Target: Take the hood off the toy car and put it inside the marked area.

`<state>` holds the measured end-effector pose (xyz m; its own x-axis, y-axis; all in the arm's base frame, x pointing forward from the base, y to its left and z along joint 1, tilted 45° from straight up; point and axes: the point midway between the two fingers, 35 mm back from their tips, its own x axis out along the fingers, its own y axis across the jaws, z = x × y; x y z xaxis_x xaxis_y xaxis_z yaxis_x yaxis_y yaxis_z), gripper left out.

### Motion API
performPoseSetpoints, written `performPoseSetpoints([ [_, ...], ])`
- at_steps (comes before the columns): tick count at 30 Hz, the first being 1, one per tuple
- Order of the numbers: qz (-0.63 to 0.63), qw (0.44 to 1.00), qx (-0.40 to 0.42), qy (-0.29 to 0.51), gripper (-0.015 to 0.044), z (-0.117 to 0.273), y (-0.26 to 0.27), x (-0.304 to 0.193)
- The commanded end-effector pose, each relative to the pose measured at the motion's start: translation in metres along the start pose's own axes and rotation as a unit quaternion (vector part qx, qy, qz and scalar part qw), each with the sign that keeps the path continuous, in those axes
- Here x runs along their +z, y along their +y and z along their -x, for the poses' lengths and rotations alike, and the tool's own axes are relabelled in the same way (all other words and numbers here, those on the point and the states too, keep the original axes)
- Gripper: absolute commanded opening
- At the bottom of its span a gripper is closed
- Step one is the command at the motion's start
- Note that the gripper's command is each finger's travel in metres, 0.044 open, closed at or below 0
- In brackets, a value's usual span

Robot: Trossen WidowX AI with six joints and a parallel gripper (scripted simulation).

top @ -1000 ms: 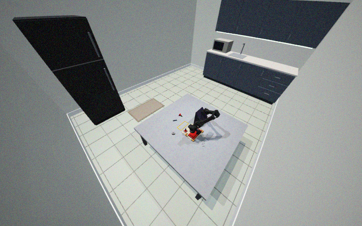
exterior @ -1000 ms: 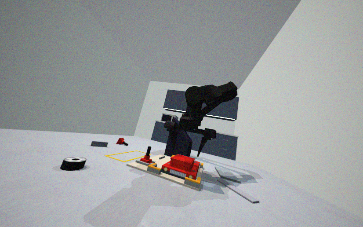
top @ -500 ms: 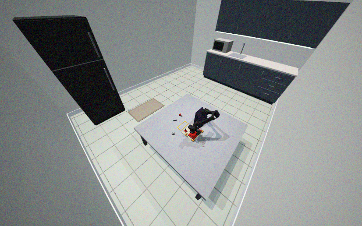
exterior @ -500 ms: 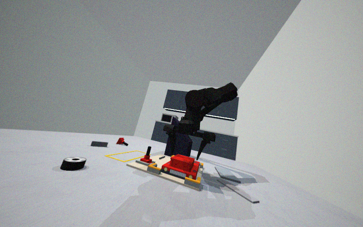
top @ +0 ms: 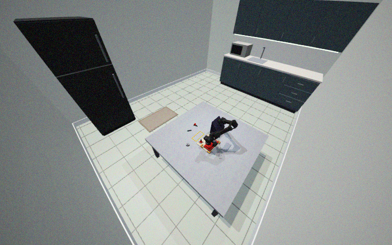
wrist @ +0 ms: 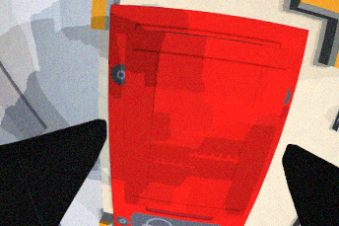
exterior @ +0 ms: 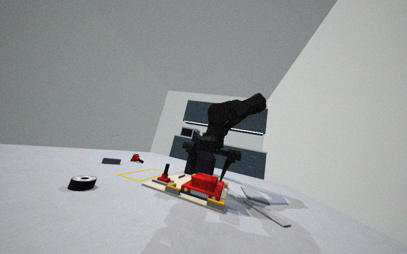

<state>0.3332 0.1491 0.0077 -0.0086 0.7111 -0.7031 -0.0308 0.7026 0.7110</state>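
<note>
Here, on the gray table (exterior: 41,220), I count one red toy car (exterior: 202,186), one cream board (exterior: 154,183) under it with orange corner pieces, one yellow square outline (exterior: 140,174), one black wheel (exterior: 82,182), one flat dark piece (exterior: 111,161), one small red and black piece (exterior: 135,158) far back, and one red block with a black stick (exterior: 164,175) standing on the board. Two flat gray strips (exterior: 263,198) lie on the table past the car, away from the yellow square. I have one gripper (wrist: 191,182) with two black fingers. The hood is still on the car, and the car sits right below me, between my two fingers. In my wrist view one finger is out past one long side of the car and the other finger (wrist: 315,192) is out past the other long side. In the side view one finger tip (exterior: 222,174) points down just beside the car's roof; I cannot tell if it touches. My fingers are spread very wide apart and I hold nothing. The yellow square is on the table just beside the board.
</note>
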Motion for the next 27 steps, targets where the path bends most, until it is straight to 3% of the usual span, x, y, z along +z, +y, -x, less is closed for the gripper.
performPoseSetpoints([
  [1,-0.003,1.000,0.000,0.000,0.0440,-0.002,0.000,0.000],
  [23,-0.003,1.000,0.001,0.000,0.0440,-0.013,0.000,0.000],
  [27,0.000,1.000,0.001,0.000,0.0355,-0.011,0.000,0.000],
])
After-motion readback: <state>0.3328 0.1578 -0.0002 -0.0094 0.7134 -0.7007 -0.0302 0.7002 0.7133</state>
